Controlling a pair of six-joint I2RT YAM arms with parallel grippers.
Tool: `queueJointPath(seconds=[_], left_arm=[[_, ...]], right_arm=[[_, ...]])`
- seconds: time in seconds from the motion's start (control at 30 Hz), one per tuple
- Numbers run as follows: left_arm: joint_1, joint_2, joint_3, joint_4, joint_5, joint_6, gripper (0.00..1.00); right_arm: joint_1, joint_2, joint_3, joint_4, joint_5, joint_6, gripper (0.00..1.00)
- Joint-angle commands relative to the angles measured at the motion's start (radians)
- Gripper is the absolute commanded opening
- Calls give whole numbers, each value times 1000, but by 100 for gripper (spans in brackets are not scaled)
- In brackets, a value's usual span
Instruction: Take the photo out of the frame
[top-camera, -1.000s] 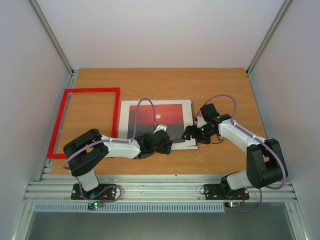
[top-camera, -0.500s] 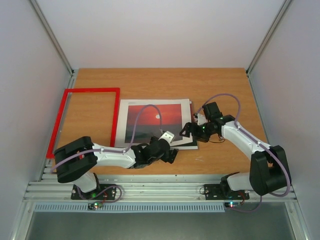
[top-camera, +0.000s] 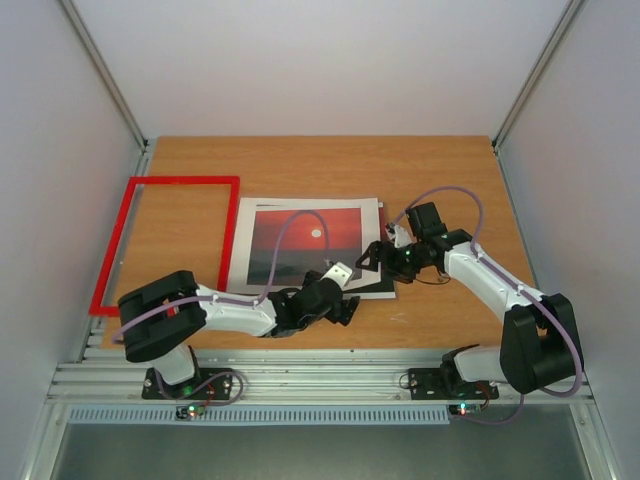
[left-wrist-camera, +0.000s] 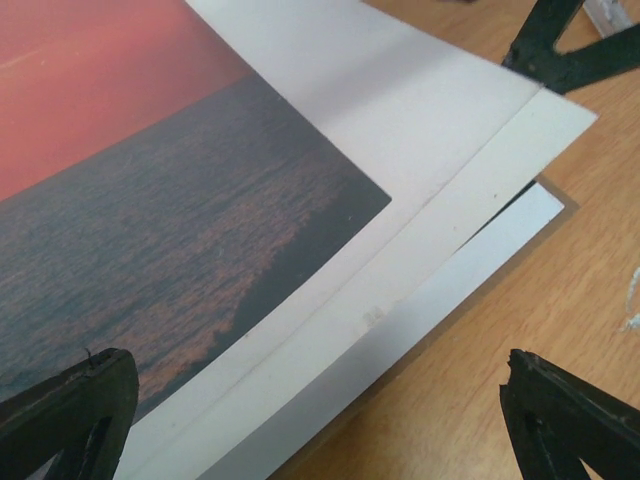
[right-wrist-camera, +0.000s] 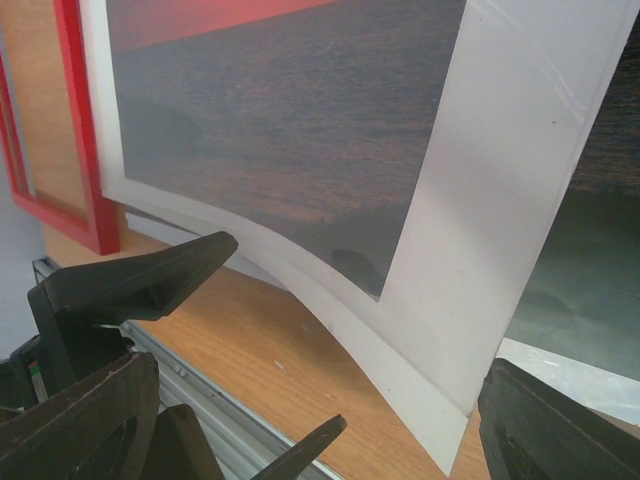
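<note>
From the top view, both end effectors are dark clusters at the lower right corner of the sheets, and how their jaws stand cannot be read from there. A purple cable (top-camera: 283, 228) loops across the photo (top-camera: 312, 232) and hides a strip of it.

In the left wrist view the photo's dark sea corner shows below some red sky. Several pale sheet edges fan out beneath it, and how many layers there are is hard to tell. In the right wrist view a dim surface under the raised sheet is cut off at the right edge.

The left end effector (top-camera: 343, 303) is spread wide. Its fingers (left-wrist-camera: 70, 412) sit in the two lower corners of its own view with the stack's corner between them, gripping nothing.

The right end effector (top-camera: 372, 258) is also wide apart. The white mat (right-wrist-camera: 490, 200) bows up off the tabletop (right-wrist-camera: 290, 350) between its fingers (right-wrist-camera: 85, 420); I cannot tell whether they touch it.

The photo lies mid-tabletop inside the white mat. The frame (top-camera: 185, 181) lies flat just left of it, with wood showing through.
</note>
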Motion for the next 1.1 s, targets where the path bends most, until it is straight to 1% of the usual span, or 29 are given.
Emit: queueJointPath(seconds=[0.0, 0.1, 0.17, 0.3, 0.47, 0.63, 0.73, 0.77, 0.93, 1.07], left_arm=[[-4, 37, 15, 132, -55, -16, 99], [-4, 66, 35, 135, -66, -10, 99], [-4, 86, 44, 143, -61, -9, 99], [-4, 113, 39, 167, -81, -19, 99], [7, 102, 36, 167, -138, -63, 99], [18, 91, 36, 180, -144, -84, 99], [37, 88, 36, 173, -122, -113, 99], [47, 88, 34, 172, -111, -132, 99], [96, 79, 11, 170, -47, -208, 99], [125, 76, 6, 169, -14, -237, 99]], right_arm=[[-1, -21, 32, 24, -49, 19, 87], [-1, -21, 33, 32, -64, 19, 87], [-1, -22, 34, 36, -71, 53, 87], [-1, -27, 37, 37, -74, 57, 87], [-1, -29, 29, 44, -81, 60, 87], [0, -33, 20, 44, -76, 54, 88], [-5, -42, 25, 9, -38, 37, 88], [-11, -48, 27, -10, -20, 0, 88], [-45, -83, 37, -110, 115, -70, 88], [-45, -87, 32, -143, 159, -88, 88]])
